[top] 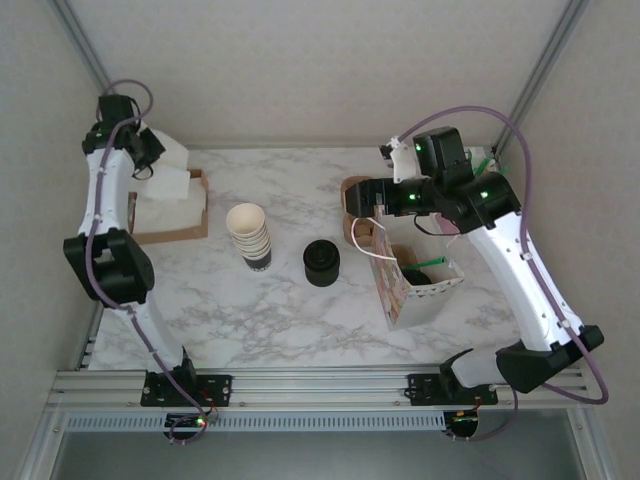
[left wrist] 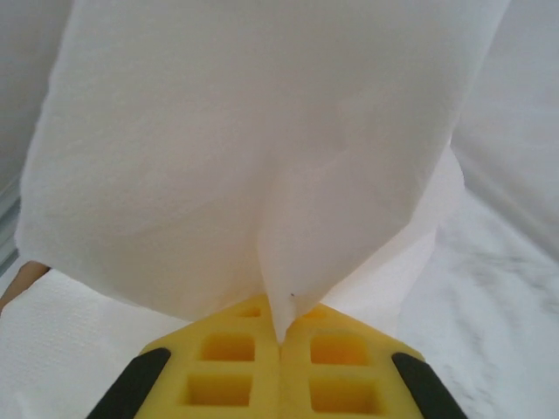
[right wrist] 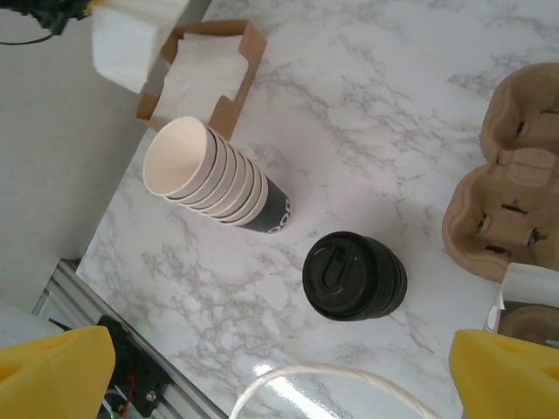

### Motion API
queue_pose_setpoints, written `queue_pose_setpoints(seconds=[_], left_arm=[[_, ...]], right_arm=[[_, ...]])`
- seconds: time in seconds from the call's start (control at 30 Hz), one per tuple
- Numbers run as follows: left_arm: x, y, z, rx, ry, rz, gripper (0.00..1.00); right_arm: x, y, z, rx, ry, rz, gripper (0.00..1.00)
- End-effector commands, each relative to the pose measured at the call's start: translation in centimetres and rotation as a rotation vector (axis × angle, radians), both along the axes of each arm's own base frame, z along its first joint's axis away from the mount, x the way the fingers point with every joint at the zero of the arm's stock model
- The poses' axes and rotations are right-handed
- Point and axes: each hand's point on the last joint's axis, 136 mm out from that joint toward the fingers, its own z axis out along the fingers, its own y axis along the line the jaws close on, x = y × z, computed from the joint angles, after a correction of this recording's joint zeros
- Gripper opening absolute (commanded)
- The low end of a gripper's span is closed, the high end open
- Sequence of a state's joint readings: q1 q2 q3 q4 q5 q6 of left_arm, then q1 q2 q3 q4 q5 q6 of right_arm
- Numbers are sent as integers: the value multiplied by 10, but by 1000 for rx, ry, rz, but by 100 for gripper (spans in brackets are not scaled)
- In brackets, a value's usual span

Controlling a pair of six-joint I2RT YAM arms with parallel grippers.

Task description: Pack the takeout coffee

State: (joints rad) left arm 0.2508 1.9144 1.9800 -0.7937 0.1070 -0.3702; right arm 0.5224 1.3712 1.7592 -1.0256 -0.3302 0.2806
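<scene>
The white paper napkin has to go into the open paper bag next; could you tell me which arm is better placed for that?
Left, probably: its tool is shut on the white paper napkin. The right tool is open, above the marble table.

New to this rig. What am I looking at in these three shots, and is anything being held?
Two robot arms are bolted at the near edge of a marble table. The overhead picture comes from a fixed camera above and behind them; the other two come from cameras on each wrist.

On the table: a stack of lidless cups, a stack of black lids, a brown cardboard box of napkins, a pulp cup carrier, and an open paper bag.

The left end effector is shut on a white napkin, pinched between its yellow fingers, above the napkin box. The right end effector is open and holds nothing; it hovers over the table near the bag and carrier.
</scene>
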Motion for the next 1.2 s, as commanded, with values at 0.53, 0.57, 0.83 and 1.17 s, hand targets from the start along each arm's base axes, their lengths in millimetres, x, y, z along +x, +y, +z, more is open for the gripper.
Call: queue_pose_setpoints(seconds=[0.53,0.57,0.83,1.17], left_arm=[[-57,-221,215,-361,-546,-488,0],[-62,-236,223,-380,-563,-516,0],[-112,-349,272,-568,-674,-742,0],[-180,-492,278,-722,-647,-1001,0]], right_arm=[[-21,-68,54,36,-211,-307,99],[-23,-74,56,34,-222,-328,99],[-47,-122,65,-3,-283,-493,99],[-87,-170,75,9,-344,-629,99]])
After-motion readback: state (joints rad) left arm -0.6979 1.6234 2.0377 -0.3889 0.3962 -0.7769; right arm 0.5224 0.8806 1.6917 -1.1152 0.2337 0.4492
